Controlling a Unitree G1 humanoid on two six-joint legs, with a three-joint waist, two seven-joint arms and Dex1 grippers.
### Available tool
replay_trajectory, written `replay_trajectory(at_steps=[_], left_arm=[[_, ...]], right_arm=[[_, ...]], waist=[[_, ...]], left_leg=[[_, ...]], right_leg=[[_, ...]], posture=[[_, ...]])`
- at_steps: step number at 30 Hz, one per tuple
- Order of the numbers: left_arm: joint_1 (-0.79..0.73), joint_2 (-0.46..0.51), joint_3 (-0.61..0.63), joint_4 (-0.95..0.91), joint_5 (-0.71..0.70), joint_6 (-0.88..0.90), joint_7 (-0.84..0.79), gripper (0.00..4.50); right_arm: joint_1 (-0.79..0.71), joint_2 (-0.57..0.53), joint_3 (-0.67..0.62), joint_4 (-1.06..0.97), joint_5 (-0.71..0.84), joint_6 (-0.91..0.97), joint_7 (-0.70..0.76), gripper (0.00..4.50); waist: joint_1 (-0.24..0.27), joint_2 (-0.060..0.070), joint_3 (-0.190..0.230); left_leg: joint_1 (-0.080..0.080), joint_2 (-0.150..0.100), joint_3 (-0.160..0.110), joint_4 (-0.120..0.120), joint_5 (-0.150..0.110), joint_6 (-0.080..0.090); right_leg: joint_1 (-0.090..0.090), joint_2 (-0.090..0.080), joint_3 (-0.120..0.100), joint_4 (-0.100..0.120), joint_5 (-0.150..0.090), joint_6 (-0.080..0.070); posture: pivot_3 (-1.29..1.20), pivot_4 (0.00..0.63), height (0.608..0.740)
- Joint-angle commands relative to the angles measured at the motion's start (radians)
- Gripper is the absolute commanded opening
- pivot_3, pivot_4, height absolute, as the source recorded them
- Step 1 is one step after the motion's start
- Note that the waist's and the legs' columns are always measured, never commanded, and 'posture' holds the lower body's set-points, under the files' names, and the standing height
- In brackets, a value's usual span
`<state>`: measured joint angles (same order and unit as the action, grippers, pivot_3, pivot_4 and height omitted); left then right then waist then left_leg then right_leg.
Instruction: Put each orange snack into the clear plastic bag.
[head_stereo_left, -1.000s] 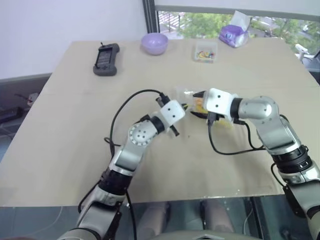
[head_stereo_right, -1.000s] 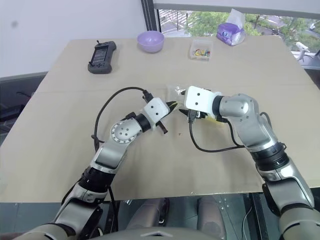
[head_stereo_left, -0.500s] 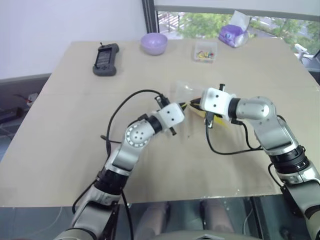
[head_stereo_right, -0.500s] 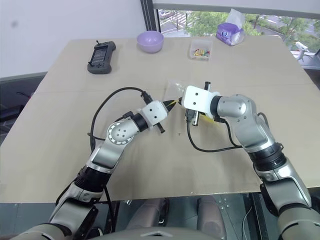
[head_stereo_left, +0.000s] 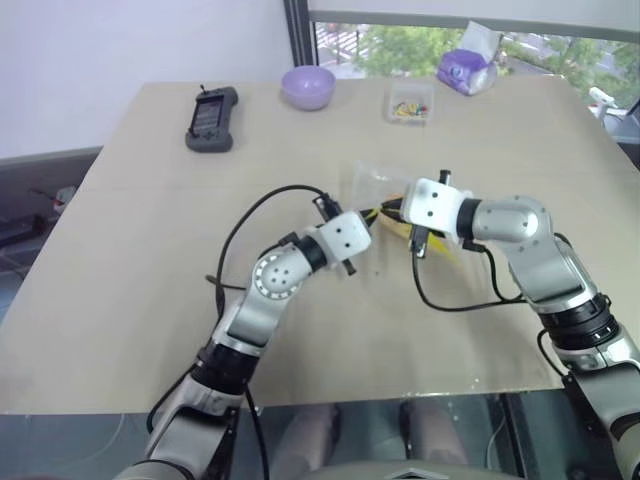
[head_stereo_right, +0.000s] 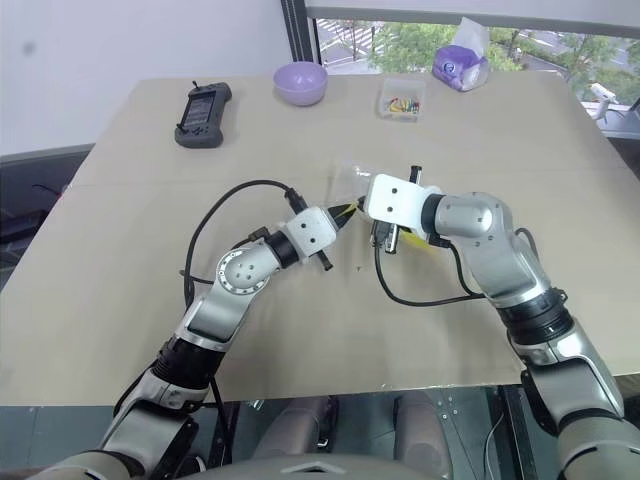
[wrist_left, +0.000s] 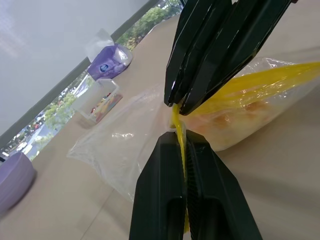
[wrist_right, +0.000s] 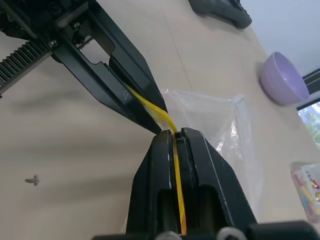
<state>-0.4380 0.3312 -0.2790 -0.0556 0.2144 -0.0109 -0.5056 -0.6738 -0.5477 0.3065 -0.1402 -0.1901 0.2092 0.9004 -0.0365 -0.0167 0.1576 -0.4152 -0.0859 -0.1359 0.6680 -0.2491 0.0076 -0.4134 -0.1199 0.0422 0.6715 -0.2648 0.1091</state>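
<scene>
Mid-table, right gripper has just clamped beside left gripper on the clear plastic bag's zip; orange snack inside; sealing seems underway.

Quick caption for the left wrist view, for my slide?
Both grippers, left and right, pinch the yellow zip strip of the clear bag, snack inside.

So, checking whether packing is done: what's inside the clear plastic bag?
Through the clear plastic bag an orange snack shows as an orange-yellow mass. The right gripper and the yellow zip strip cover part of it, so its grid pattern cannot be seen.
</scene>
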Motion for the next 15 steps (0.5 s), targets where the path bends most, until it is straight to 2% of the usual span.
replay_trajectory(at_steps=[1,15], left_arm=[[-0.008,-0.009,-0.005,-0.018,-0.003,-0.036,0.004,0.00],[-0.006,-0.017,-0.001,-0.015,-0.003,-0.027,0.010,0.00]], right_arm=[[0.000,-0.012,-0.007,-0.027,-0.004,-0.021,-0.007,0.06],[-0.006,-0.023,-0.013,-0.021,0.002,-0.044,0.001,0.06]], waist=[[0.000,0.000,0.000],[0.000,0.000,0.000]], left_leg=[[0.000,0.000,0.000,0.000,0.000,0.000],[0.000,0.000,0.000,0.000,0.000,0.000]], right_leg=[[0.000,0.000,0.000,0.000,0.000,0.000],[0.000,0.000,0.000,0.000,0.000,0.000]], posture=[[0.00,0.150,0.740],[0.00,0.150,0.740]])
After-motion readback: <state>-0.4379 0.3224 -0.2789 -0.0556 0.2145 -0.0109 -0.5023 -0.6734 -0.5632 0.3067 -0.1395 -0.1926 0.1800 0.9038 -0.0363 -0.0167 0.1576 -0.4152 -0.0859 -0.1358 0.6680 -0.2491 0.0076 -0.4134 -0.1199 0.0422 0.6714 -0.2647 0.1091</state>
